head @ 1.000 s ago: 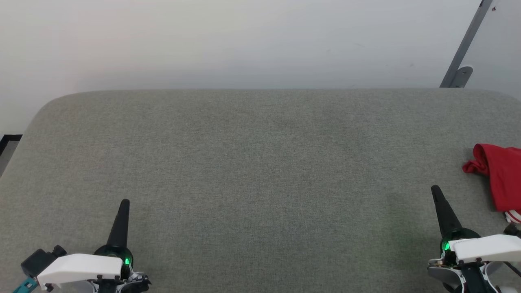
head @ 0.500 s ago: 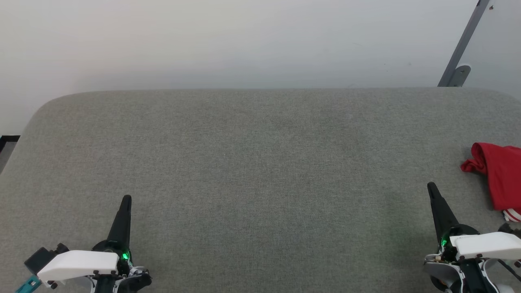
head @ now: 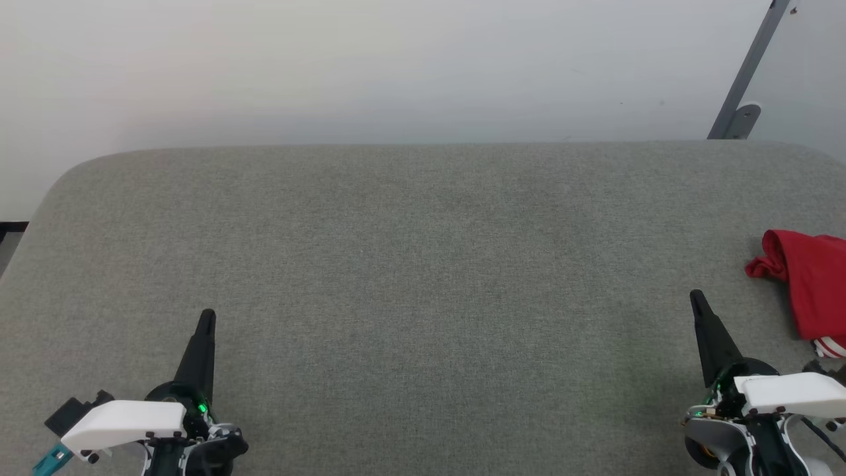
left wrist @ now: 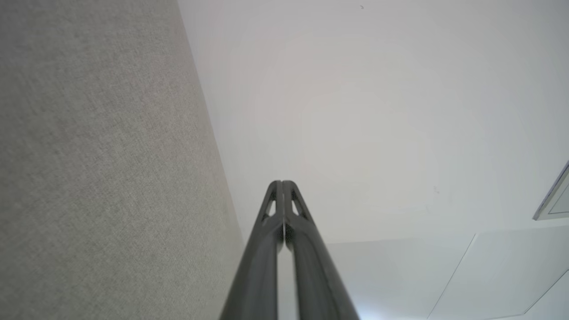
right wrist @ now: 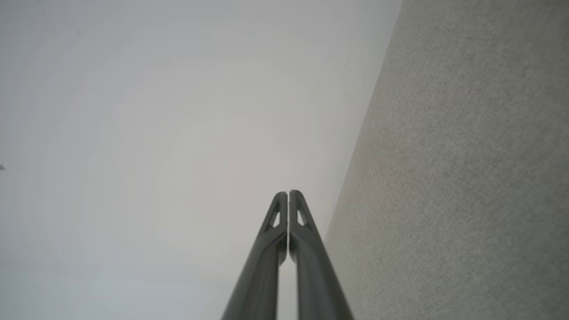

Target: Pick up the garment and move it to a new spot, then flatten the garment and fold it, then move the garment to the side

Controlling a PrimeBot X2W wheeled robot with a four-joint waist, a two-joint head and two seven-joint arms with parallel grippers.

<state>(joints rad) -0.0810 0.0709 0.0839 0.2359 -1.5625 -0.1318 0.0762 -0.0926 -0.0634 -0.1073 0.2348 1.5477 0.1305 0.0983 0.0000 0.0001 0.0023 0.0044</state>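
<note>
The garment [head: 811, 284] lies crumpled at the far right edge of the head view, red fabric with a bit of white-and-red striped trim at its lower end, partly cut off by the frame. My right gripper [head: 695, 296] stands shut and empty to the left of it, apart from the cloth. At the lower left my left gripper [head: 207, 315] is shut too, holding nothing. Both wrist views show the fingers pressed together: the left gripper [left wrist: 282, 182] and the right gripper [right wrist: 288, 192], each beside the grey fabric surface.
A wide grey fabric-covered table [head: 423, 264] spreads across the head view, with a rounded far edge against a pale wall [head: 370, 66]. A grey metal bar with a bracket [head: 741, 99] leans at the upper right.
The head view has shifted slightly, so the whole scene sits a little differently. Both grippers appear a bit higher in the picture; the garment lies as before.
</note>
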